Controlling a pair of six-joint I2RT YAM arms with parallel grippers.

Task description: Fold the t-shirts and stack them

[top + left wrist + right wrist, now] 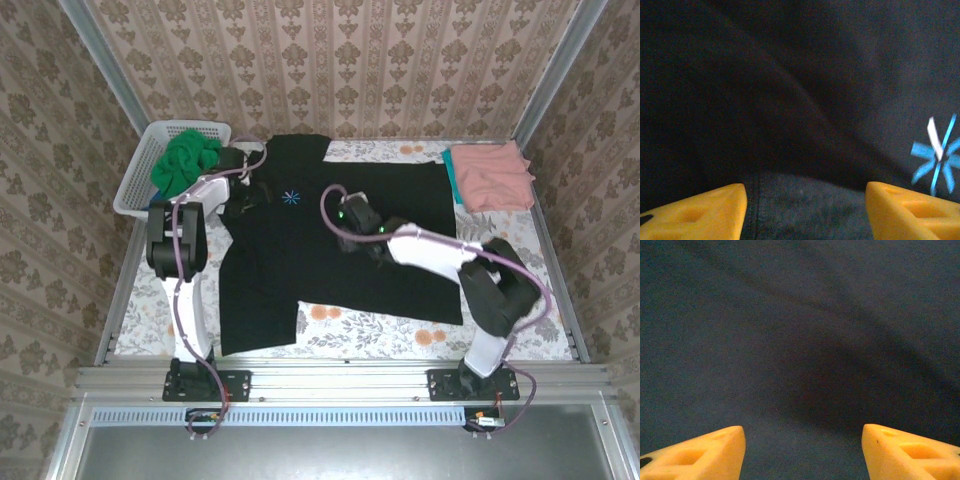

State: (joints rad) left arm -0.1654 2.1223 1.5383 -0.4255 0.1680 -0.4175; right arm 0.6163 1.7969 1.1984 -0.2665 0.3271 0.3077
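Note:
A black t-shirt [320, 250] with a small blue star print [292, 197] lies spread over the middle of the table. My left gripper [243, 196] is over its left part near the collar, jaws open, yellow fingertips [705, 212] apart above a seamed edge of the black cloth [805, 210]; the star print [937, 155] lies to its right. My right gripper [350, 222] hangs over the middle of the shirt, open, fingertips [910, 452] wide above flat black fabric [800, 365]. A folded salmon pink t-shirt [492, 175] lies at the back right on a teal one [452, 175]. A green t-shirt [185, 160] sits in the basket.
A white lattice basket [140, 180] stands at the back left corner. Floral tablecloth [370, 335] shows along the front edge below the shirt. Patterned walls enclose the table on three sides.

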